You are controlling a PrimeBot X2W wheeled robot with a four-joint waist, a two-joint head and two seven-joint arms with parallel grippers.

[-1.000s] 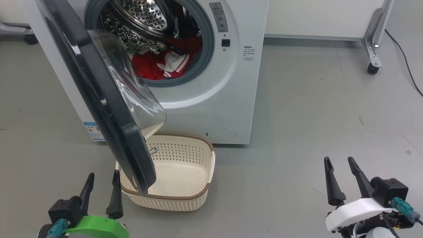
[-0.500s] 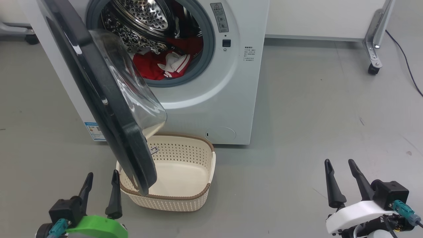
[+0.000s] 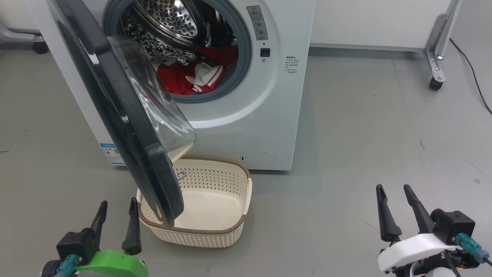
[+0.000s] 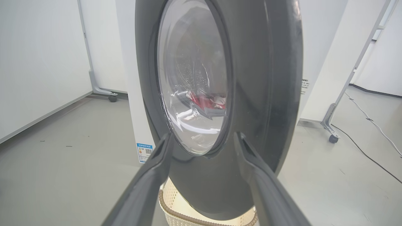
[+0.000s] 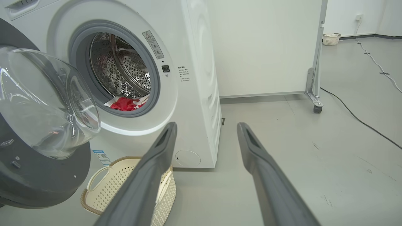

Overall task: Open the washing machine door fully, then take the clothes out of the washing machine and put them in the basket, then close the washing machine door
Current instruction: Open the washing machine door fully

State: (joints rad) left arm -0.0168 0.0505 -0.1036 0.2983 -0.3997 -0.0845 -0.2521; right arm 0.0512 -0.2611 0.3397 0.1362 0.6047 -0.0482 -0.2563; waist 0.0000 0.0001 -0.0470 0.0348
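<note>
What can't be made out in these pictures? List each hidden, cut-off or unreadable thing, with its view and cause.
Head view: the left side of the basket, partly behind the washing machine door.
Head view: how many clothes there are; the depth of the drum is dark.
Head view: the print on the blue sticker, too small.
Head view: the top of the washing machine, cut by the upper edge.

White wheeled partition (image 5: 260,47), black floor cable (image 5: 355,118)

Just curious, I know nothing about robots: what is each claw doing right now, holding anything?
Left gripper: open, holding nothing.
Right gripper: open, holding nothing.
</note>
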